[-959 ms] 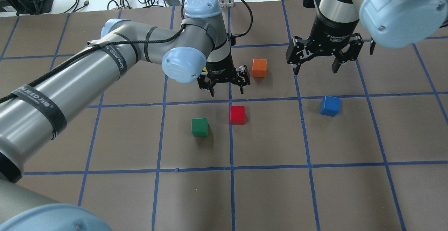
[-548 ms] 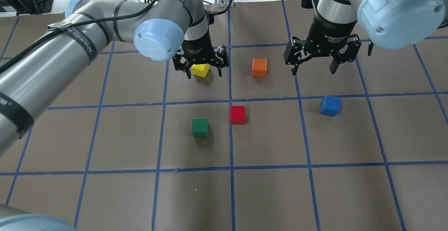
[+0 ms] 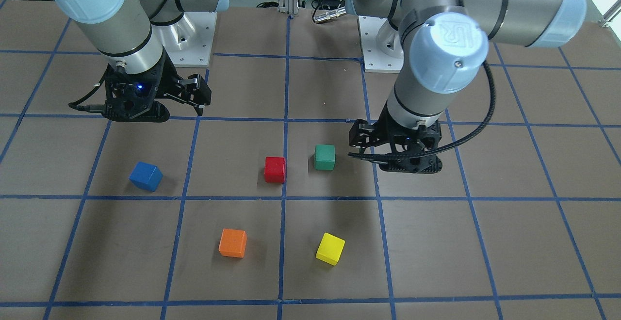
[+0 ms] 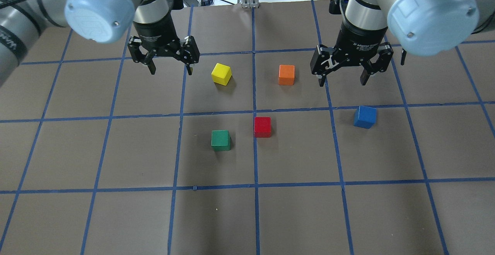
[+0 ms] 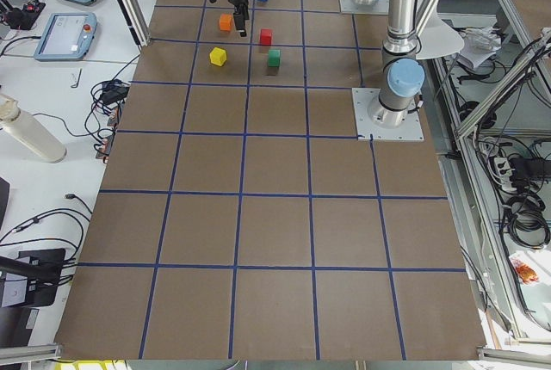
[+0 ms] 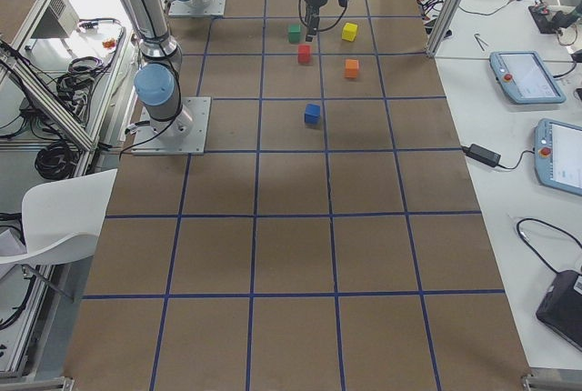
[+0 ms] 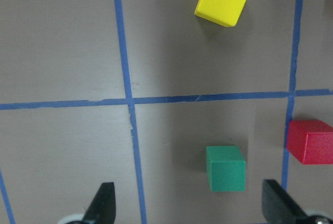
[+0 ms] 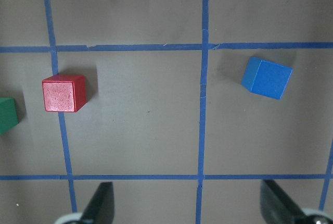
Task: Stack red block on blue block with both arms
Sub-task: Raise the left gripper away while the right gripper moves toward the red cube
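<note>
The red block [image 4: 262, 126] sits on the brown table near the middle, on a blue tape line. The blue block [image 4: 364, 116] sits to its right, slightly turned. My left gripper [image 4: 170, 68] is open and empty, hovering to the left of the red block. My right gripper [image 4: 342, 80] is open and empty, hovering just beyond the blue block. The left wrist view shows the red block [image 7: 310, 141] at its right edge. The right wrist view shows the red block [image 8: 64, 93] and the blue block [image 8: 266, 77].
A green block [image 4: 221, 140] sits left of the red one. A yellow block [image 4: 221, 73] and an orange block [image 4: 286, 75] sit farther back between the two grippers. Blue tape lines divide the brown table [image 4: 301, 216] into squares.
My left arm has swung left and back, from beside the orange block, over the yellow block, to the left of the red block, staying open. The right gripper shifted slightly left. No block moved.
</note>
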`<action>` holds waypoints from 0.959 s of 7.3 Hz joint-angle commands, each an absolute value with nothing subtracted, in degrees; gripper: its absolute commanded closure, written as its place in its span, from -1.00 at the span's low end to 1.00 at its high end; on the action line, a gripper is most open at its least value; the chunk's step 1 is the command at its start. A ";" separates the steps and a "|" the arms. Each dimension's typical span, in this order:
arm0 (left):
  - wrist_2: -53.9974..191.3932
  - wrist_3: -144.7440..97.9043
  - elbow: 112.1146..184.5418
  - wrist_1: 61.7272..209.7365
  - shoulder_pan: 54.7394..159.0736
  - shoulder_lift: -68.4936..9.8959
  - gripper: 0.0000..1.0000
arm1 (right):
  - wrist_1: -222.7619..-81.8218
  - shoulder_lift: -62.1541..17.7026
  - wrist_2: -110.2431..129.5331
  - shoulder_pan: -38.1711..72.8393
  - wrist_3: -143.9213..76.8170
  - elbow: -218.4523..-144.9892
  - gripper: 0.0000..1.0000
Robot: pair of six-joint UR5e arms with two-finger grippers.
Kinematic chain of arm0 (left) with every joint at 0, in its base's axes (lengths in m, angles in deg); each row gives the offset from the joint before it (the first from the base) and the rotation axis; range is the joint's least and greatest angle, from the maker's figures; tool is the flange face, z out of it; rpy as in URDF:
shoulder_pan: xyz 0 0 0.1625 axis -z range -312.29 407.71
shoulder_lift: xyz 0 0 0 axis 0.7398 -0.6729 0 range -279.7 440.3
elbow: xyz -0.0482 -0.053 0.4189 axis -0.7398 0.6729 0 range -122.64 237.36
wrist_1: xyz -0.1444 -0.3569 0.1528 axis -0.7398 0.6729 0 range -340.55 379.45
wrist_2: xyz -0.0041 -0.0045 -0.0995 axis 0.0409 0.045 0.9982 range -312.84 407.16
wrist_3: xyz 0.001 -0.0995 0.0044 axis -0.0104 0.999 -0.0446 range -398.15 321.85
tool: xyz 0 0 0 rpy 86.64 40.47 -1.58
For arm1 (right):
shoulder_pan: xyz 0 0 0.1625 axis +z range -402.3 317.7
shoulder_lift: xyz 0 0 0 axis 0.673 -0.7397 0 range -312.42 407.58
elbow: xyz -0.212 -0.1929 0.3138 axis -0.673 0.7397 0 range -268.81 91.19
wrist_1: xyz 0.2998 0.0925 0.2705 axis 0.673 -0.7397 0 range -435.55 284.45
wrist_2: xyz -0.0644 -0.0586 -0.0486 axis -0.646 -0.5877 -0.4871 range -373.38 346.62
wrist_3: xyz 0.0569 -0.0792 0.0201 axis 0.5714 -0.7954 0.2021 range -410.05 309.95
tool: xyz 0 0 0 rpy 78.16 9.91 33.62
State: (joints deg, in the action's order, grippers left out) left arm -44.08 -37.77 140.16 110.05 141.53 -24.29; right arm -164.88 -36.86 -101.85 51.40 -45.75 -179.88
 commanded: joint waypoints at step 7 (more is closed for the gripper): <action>-46.70 -42.99 140.50 119.82 137.18 -17.61 -1.00 | -184.30 -25.83 -99.18 61.84 -34.32 -183.82 -1.00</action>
